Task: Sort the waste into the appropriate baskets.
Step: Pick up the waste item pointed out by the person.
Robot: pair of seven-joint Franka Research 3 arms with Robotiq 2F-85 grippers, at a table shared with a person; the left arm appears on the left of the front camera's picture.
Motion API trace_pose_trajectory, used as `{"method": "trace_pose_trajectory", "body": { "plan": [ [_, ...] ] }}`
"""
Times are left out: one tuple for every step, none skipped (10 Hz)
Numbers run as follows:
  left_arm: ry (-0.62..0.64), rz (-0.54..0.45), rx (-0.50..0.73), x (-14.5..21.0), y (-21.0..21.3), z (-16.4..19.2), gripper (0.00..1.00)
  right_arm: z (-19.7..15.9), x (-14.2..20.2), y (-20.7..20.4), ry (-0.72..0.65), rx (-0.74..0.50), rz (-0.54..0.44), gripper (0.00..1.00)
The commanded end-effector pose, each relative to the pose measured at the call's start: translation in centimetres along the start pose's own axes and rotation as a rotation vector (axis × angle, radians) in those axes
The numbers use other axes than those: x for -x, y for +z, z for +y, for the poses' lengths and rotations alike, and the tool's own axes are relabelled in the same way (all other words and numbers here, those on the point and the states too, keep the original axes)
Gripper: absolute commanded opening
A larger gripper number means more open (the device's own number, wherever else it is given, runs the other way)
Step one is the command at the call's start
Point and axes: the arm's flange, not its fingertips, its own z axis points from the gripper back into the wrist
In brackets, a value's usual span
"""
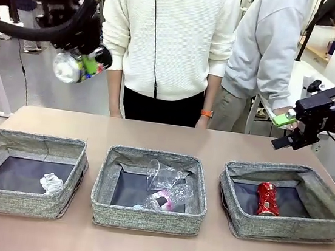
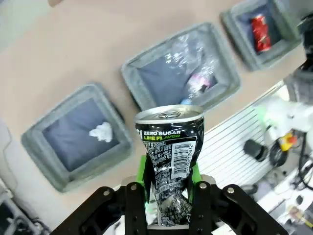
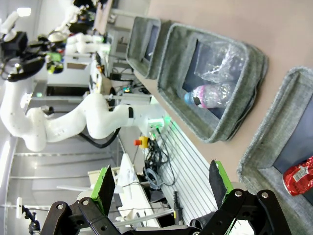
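Observation:
High at the far left, my left gripper [image 1: 78, 67] is shut on a crushed dark can [image 1: 66, 68], well above the table. The left wrist view shows that can [image 2: 171, 147] upright between the green pads, over the table's near edge. Three grey baskets sit in a row. The left basket [image 1: 17, 202] holds a white paper wad [image 1: 51, 183]. A crumpled clear cup [image 1: 161, 175] and a clear bottle [image 1: 167, 200] lie in the middle basket [image 1: 144, 217]. In the right basket [image 1: 283, 228] is a crushed red can [image 1: 265, 199]. My right gripper [image 1: 286, 131] hangs open above the table's far right.
Two people stand close behind the table's far edge. One person's hand [image 1: 282, 112] is near my right gripper. Bare tabletop [image 1: 154, 137] lies behind the baskets. The right wrist view shows the middle basket [image 3: 244, 98] and the red can [image 3: 299, 176] below open fingers [image 3: 103, 183].

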Motion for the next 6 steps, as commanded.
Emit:
{"method": "trace_pose_trajectory", "body": {
  "plan": [
    [0.124, -0.066, 0.053, -1.6, 1.7, -3.3, 0.36, 0.2, 0.0, -0.1, -0.014, 0.012, -0.002, 1.0],
    [0.128, -0.029, 0.064, -2.7, 2.4, -5.3, 0.36, 0.2, 0.0, -0.1, -0.014, 0.012, -0.002, 1.0],
    [0.149, -0.018, 0.048, -4.0, 3.4, -7.0, 0.36, 0.2, 0.0, -0.1, -0.014, 0.012, -0.002, 1.0],
    [0.137, -0.008, 0.031, -5.4, 4.6, -8.9, 0.36, 0.2, 0.0, -0.1, -0.014, 0.012, -0.002, 1.0],
    [0.189, -0.048, 0.0, -7.4, 6.1, -10.6, 0.36, 0.2, 0.0, -0.1, -0.014, 0.012, -0.002, 1.0],
    [0.206, -0.004, 0.028, -9.1, 7.1, -11.8, 0.36, 0.2, 0.0, -0.1, -0.014, 0.012, -0.002, 1.0]
  ]
}}
